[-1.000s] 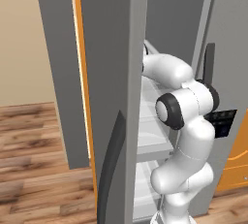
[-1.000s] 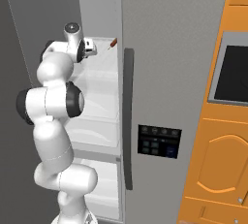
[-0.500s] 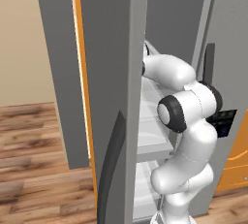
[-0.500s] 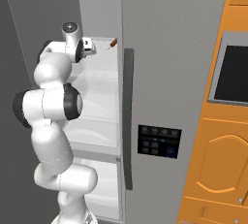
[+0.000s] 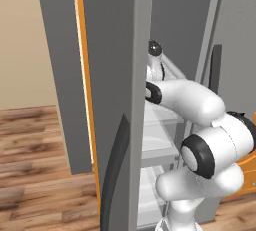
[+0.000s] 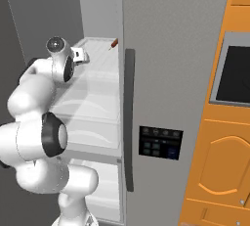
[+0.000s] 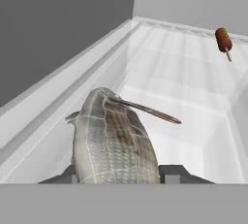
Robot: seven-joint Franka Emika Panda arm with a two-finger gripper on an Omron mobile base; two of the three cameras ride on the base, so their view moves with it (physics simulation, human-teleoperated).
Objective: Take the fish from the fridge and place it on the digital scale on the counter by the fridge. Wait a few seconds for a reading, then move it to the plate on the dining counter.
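With our tool (image 7: 117,172) closed on the grey-brown scaled fish (image 7: 112,143) inside the tall grey fridge (image 6: 171,73), we judged withdrawal toward the scale came next.

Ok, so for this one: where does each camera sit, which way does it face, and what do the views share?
Left base view: behind the arm, to its left, facing past the open door into the fridge.
Right base view: behind the arm, to its right, facing the shelf and closed door.
Hand view: on the hand, looking along the gripper shut on the fish.
Shared: the skewered snack appears in right base and hand views.
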